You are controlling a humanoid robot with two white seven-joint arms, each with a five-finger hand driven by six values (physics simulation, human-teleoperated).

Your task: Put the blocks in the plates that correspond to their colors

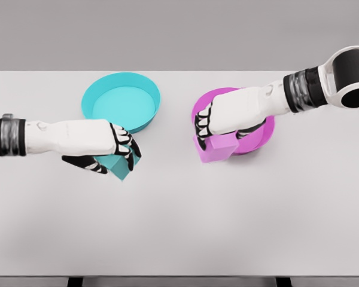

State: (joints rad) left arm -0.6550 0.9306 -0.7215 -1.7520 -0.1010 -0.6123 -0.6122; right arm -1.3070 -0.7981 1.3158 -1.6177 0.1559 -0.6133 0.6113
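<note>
The left hand (pixel 110 152), white with black finger segments, is curled around a small teal cube-shaped block (pixel 118 165); the block is gripped between the fingers above and the thumb below, with its lower corner showing beneath the hand. The left forearm is stretched almost level from the picture's left edge across the white matte table (pixel 179 227). Just above and to the right of this hand, a round, shallow teal plate with a raised rim (pixel 121 101) is seen; the block lies close to its lower edge but outside it.

The right hand (pixel 212 128) is closed over a smooth pink block (pixel 215 149), fingers wrapped down its left side. The right arm is angled down from the upper right, and much of a round pink plate (pixel 260 136) is covered by it. The pink block is held at that plate's lower left rim; whether it rests on anything cannot be told.
</note>
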